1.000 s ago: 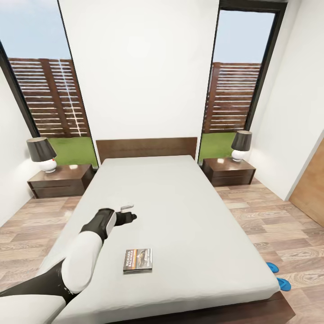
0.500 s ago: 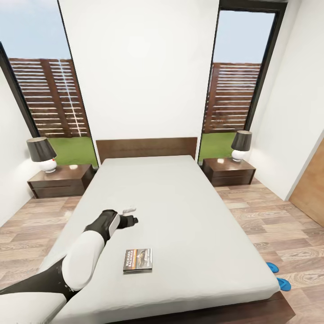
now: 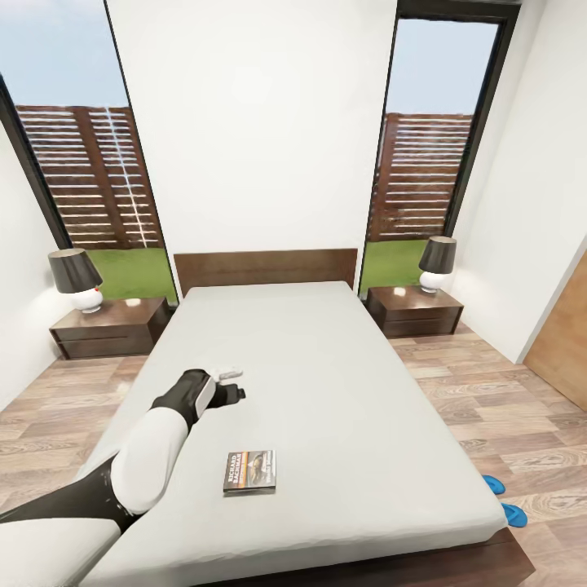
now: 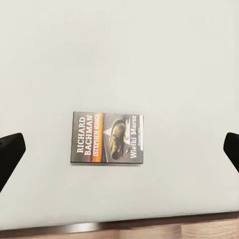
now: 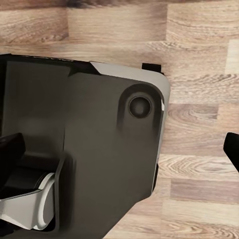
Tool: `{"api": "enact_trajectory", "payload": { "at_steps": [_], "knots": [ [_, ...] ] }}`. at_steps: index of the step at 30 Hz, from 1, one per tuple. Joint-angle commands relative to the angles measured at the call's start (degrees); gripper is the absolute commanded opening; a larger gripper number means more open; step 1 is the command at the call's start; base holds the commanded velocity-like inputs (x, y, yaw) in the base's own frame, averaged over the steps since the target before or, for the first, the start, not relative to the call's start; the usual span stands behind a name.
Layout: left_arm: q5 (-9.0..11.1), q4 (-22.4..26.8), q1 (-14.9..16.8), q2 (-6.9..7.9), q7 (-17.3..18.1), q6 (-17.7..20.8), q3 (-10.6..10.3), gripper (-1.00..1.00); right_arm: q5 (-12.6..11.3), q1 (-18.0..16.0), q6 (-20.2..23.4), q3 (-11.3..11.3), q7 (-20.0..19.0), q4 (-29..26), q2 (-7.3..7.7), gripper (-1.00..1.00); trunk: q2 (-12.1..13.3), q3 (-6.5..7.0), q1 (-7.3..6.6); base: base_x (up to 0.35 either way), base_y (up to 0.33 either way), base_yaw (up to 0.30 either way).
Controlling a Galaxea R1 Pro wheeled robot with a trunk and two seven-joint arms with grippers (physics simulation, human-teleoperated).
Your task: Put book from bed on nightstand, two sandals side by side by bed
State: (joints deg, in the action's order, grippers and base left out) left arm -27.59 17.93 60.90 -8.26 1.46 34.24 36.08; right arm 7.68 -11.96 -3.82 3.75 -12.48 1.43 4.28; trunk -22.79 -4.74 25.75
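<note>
**Left arm shifts above the book, no grasp yet**

We see the book [image 3: 249,472] flat on the bed [image 3: 326,383] near its foot. Our left pincer [image 3: 231,383], spread wide and empty, has drifted slightly back; descent remains. Right pincer [image 5: 119,149]: released, over floor. Sandals [image 3: 505,500] beside bed; nightstands [image 3: 110,326] beyond.

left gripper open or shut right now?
Open. In the left wrist view the left gripper has its fingertips wide apart at the frame edges, the book lying flat on the bed between them.
</note>
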Motion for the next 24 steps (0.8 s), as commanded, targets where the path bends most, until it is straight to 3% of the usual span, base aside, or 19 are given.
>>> {"api": "enact_trajectory", "payload": {
  "at_steps": [1,13,24],
  "knots": [
    [-0.39,0.15,0.10,-0.03,0.11,0.29,0.40,1.00,0.58,-0.08,-0.33,0.40,-0.11,0.15,0.01,1.00,-0.13,-0.13,0.04,0.000,0.000,0.000],
    [-0.30,-0.25,0.44,-0.18,-3.86,0.71,0.40,1.00,0.29,-0.08,-0.31,0.46,-0.09,0.59,-0.06,1.00,-0.13,-0.13,0.04,0.000,0.000,0.000],
    [-0.36,-0.50,1.04,-0.29,-4.74,2.73,0.40,1.00,0.21,-0.08,-0.31,0.44,-0.02,0.68,-0.25,1.00,-0.13,-0.13,0.04,0.000,0.000,0.000]
  ]
}}
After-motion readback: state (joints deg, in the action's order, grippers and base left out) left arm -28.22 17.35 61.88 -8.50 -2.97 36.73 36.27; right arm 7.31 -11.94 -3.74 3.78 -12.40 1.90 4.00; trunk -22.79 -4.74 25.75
